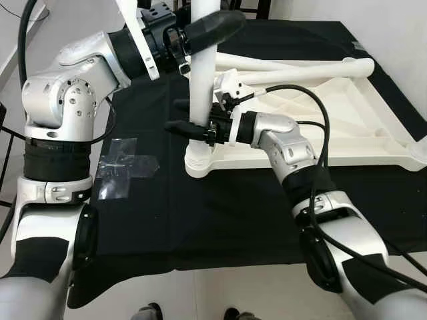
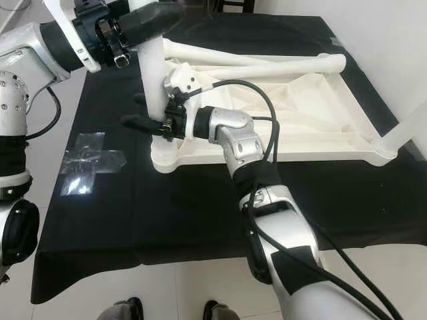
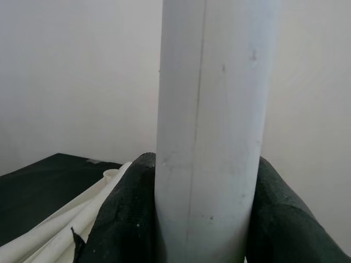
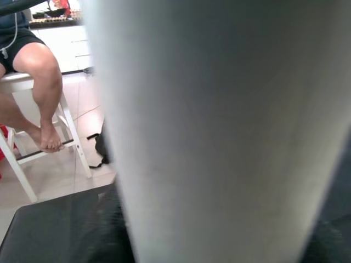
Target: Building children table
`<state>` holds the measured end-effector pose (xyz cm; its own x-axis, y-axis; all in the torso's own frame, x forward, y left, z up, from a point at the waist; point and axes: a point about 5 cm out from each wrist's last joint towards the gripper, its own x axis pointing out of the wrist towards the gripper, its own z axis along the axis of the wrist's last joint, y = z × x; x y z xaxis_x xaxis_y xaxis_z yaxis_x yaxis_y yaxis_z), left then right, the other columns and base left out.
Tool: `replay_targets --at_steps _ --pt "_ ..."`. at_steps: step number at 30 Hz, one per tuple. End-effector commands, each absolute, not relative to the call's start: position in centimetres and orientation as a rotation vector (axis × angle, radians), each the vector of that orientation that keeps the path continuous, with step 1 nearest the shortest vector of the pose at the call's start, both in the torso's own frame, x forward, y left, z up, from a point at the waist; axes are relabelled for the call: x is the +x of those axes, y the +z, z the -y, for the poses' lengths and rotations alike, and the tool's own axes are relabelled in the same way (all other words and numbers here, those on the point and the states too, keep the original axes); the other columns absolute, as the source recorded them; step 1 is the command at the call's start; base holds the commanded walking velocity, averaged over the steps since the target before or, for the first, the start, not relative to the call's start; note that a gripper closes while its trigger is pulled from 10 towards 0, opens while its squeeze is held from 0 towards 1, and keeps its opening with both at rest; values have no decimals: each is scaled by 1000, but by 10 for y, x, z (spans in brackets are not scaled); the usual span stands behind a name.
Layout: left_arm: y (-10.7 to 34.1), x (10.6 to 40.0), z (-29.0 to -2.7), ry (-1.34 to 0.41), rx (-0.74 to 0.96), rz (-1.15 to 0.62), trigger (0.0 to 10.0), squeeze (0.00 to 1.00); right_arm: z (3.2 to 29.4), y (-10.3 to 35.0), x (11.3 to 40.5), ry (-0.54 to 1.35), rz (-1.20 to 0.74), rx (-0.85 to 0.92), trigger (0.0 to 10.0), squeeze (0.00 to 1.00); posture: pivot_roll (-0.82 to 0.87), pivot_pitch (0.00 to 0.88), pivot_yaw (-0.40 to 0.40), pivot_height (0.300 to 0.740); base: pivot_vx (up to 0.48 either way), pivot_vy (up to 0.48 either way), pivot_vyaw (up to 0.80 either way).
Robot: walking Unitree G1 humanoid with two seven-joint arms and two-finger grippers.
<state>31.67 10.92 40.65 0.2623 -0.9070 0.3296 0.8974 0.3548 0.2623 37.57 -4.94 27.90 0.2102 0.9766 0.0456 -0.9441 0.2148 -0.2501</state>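
Carefully, I am clamping both my left hand (image 1: pixel 200 33) and right hand (image 1: pixel 181 117) around the upright leg (image 1: pixel 202 93), keeping it plumb in the tabletop's (image 1: pixel 333 127) corner socket (image 1: pixel 200 162).

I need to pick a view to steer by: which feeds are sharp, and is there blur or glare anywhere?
Both eye views are sharp and evenly lit, with the left gripper and right gripper on the upright leg over the black cloth; the tape glints slightly. Left wrist view: leg fairly clear. Right wrist view: leg close and blurred, background person sharper.
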Motion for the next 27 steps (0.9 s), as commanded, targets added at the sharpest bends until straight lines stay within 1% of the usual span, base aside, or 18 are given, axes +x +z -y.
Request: replay_targets --at_steps 1,10,11,14,15,16,18,19,20,21,22,23,25,27 --pt "394 316 -90 -1316 14 378 0 0 26 274 367 1479 187 -216 0 0 164 242 -75 740 0 0 0" --pt "392 316 -89 -1323 31 378 0 0 27 270 369 1440 202 -200 0 0 163 242 -73 740 0 0 0" --pt "392 317 -89 -1298 45 379 10000 1000 30 265 372 1371 198 -187 0 0 160 243 -72 740 0 0 0" --pt "392 317 -89 -1294 62 383 10000 1000 31 260 375 1317 193 -182 0 0 160 243 -72 740 0 0 0" --pt "394 316 -92 -1282 53 389 10000 0 33 247 375 1224 134 -193 0 0 158 248 -88 740 0 0 0" --pt "394 316 -92 -1282 53 389 10000 0 33 247 375 1224 134 -193 0 0 158 248 -88 740 0 0 0" --pt "397 315 -96 -1268 43 397 10000 0 35 230 375 1105 67 -215 0 0 158 248 -88 740 0 0 0" --pt "397 315 -96 -1268 43 397 10000 0 35 230 375 1105 67 -215 0 0 158 248 -88 740 0 0 0" --pt "398 316 -105 -1225 40 388 10000 0 15 190 336 851 1 -149 0 0 181 281 -91 740 0 0 0" --pt "397 317 -109 -1214 41 381 10000 0 12 181 320 742 -29 -102 0 0 169 282 -87 740 0 0 0" --pt "395 317 -110 -1208 46 374 10000 0 12 174 314 650 -69 -52 0 0 161 254 -82 740 0 0 0" --pt "394 317 -110 -1206 47 371 10000 0 11 171 316 621 -89 -33 0 0 161 254 -82 740 0 0 0" --pt "394 317 -106 -1216 45 372 10000 0 8 180 324 610 -70 -15 0 0 168 262 -78 740 0 0 0" --pt "394 317 -106 -1216 45 372 10000 0 8 180 324 610 -70 -15 0 0 168 262 -78 740 0 0 0"
